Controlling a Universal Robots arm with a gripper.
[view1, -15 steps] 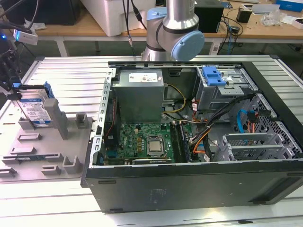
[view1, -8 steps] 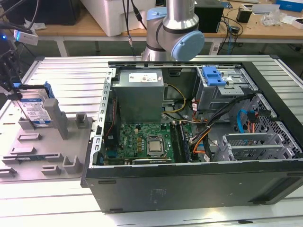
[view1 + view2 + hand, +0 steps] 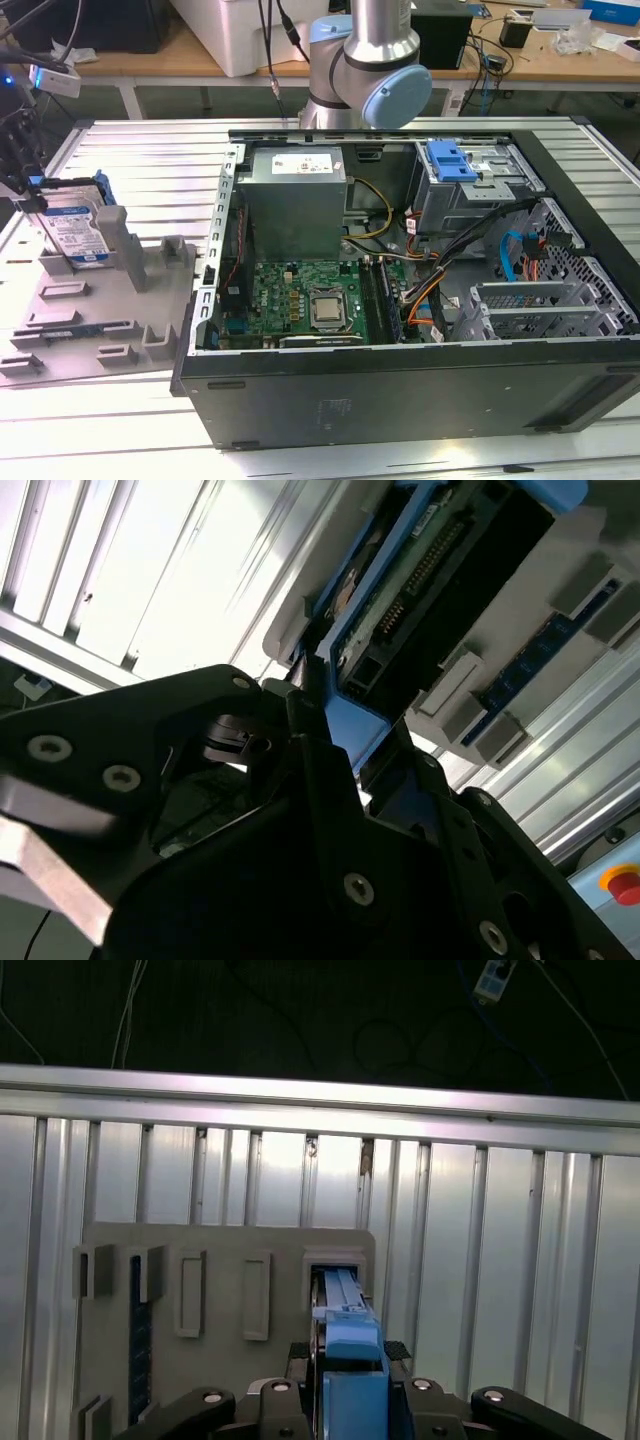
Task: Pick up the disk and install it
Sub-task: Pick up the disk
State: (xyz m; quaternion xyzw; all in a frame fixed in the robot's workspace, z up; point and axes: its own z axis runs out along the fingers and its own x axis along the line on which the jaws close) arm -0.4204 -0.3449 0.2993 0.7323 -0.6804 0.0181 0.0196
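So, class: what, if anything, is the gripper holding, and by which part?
The disk, by the upper edge of its blue carrier, between the fingers; it stands in the grey holder.

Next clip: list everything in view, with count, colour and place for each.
disk: one, silver with a blue carrier, upright in the fixture at the exterior view's left
fixture: one, grey, on the table beside the case
computer case: one, black, open, on the table
motherboard: one, green, inside the case
power supply: one, grey, inside the case
latch piece: one, blue, atop the drive cage
table: one, silver, slatted
arm: one, silver and pale blue, behind the case
tool: one, black, closed on the disk's carrier
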